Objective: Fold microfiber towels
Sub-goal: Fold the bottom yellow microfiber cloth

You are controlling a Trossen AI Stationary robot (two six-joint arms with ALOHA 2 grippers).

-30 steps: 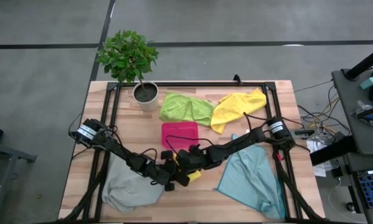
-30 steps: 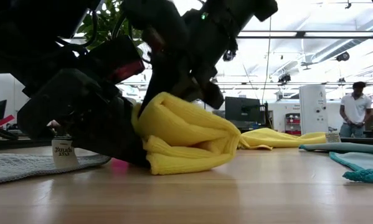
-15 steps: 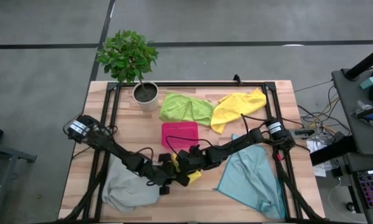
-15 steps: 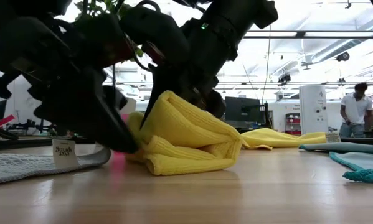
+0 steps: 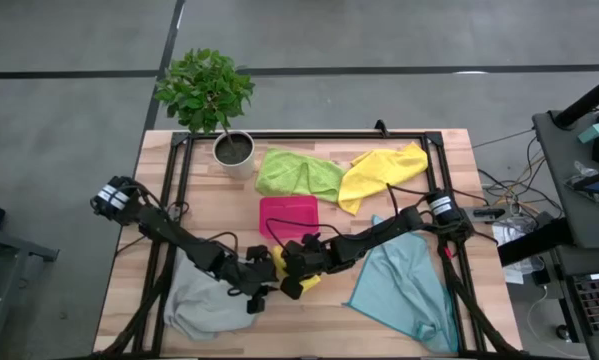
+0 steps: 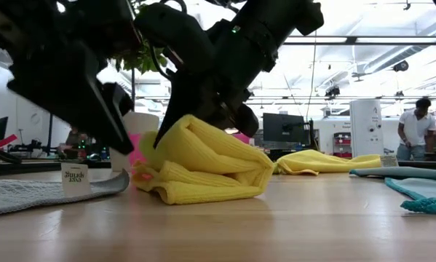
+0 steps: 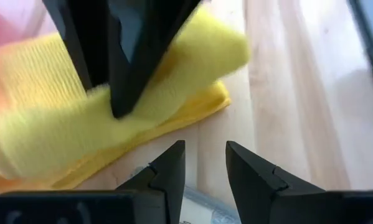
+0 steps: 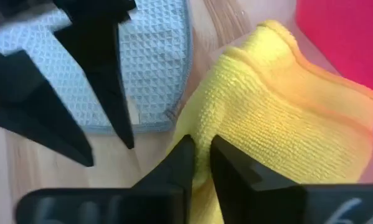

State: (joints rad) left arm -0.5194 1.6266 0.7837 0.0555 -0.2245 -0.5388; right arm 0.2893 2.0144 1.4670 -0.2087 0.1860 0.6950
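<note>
At the table's front centre, a folded yellow towel (image 6: 203, 164) is pinched by the right gripper (image 8: 202, 163); this grip is hidden from above. The left gripper (image 7: 205, 163) is seen parted, empty, beside it.

I see a bright yellow towel (image 6: 203, 164) with ribbed weave, a pale grey one (image 8: 146, 68) in waffle pattern, lime green (image 5: 297, 172) and teal-blue (image 5: 404, 280) cloths — plus a hot-pink tray (image 5: 287, 215).

Folded yellow towel (image 5: 297, 277) mid-table; grey (image 5: 201, 305), teal (image 5: 404, 285), lime (image 5: 297, 172), second yellow (image 5: 381, 172) lie crumpled.
</note>
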